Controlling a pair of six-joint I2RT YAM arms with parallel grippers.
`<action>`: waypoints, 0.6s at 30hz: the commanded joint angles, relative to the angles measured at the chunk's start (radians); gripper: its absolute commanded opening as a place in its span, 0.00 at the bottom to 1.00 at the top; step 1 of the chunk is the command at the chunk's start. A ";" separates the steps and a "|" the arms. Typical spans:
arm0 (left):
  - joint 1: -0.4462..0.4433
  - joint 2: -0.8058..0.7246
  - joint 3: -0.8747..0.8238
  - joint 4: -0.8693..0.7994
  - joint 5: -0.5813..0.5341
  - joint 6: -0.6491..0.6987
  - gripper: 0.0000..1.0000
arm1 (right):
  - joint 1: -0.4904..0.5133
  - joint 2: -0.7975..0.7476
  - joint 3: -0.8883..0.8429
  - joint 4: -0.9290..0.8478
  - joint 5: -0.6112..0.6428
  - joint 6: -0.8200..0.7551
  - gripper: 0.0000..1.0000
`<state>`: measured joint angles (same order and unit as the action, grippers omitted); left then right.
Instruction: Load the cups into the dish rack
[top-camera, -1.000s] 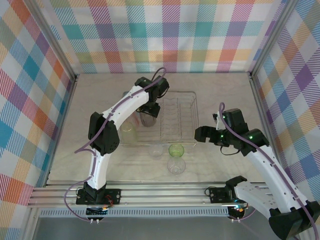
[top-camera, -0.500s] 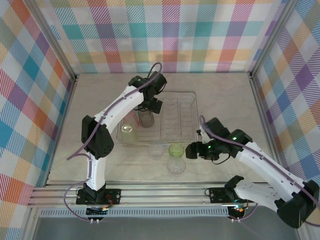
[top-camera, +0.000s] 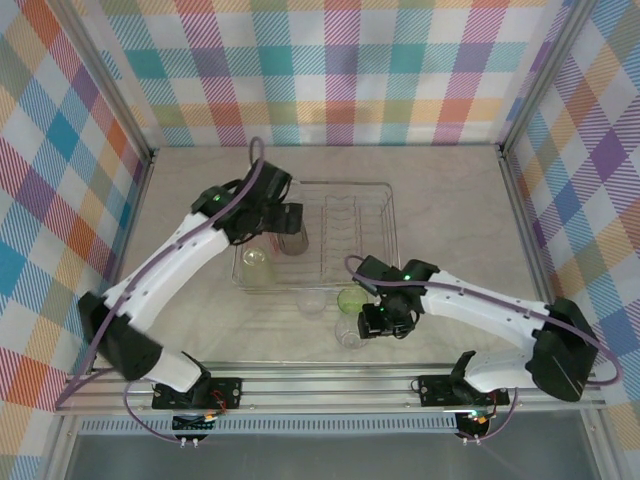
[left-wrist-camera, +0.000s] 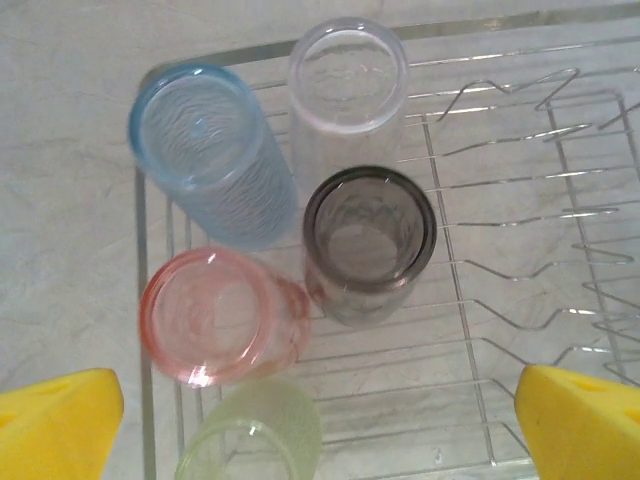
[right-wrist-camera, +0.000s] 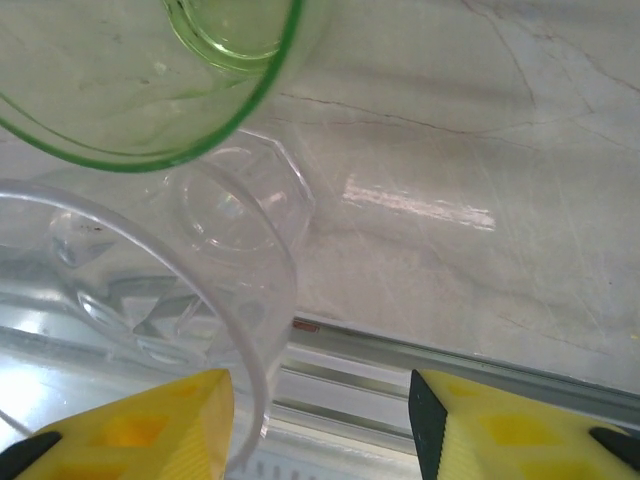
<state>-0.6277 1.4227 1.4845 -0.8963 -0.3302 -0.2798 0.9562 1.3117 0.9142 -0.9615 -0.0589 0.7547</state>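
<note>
The dish rack is a silvery wire basket in mid-table. In the left wrist view its left end holds a blue cup, a clear cup, a smoky grey cup, a pink cup and a yellow-green cup, all upside down. My left gripper hovers open above them, empty. On the table in front of the rack stand a green cup and two clear cups. My right gripper is open beside the nearer clear cup, whose rim is by its left finger.
The aluminium rail runs along the table's near edge, just behind the right gripper's fingers. Checked walls enclose the table on three sides. The plate-slot dividers take up the rack's middle and right.
My left gripper has drawn back to the left from the smoky grey cup, which stays in the rack. My right arm has swung left and down to the nearer clear cup.
</note>
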 joint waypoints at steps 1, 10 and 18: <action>-0.006 -0.136 -0.137 0.133 0.022 -0.092 1.00 | 0.016 0.027 0.066 0.001 0.040 0.023 0.50; -0.006 -0.380 -0.441 0.252 0.095 -0.201 1.00 | 0.021 0.116 0.108 0.014 0.091 0.014 0.48; -0.006 -0.532 -0.561 0.287 0.115 -0.240 1.00 | 0.026 0.129 0.098 0.010 0.116 0.024 0.35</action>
<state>-0.6277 0.9394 0.9440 -0.6598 -0.2272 -0.4866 0.9730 1.4311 1.0035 -0.9386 0.0380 0.7689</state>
